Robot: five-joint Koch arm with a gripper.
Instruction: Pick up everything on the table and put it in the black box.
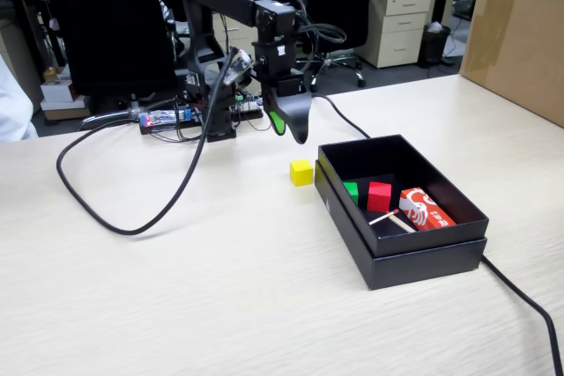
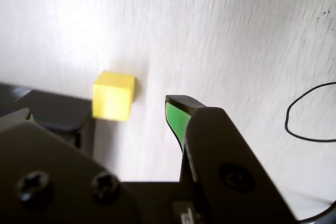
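Hand (image 2: 100,114) hovers open above yellow cube (image 2: 113,95), apart from it.

Yellow cube (image 1: 301,173), red cube (image 1: 379,195), green cube (image 1: 352,191), black box (image 1: 423,257), beige wood-grain table (image 1: 220,305).

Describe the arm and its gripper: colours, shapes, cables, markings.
The arm is matte black with boxy links and looping black cables. Its gripper has broad, curved black jaws lined with bright green pads. Cross-head screws show in the wrist view. No markings are legible.
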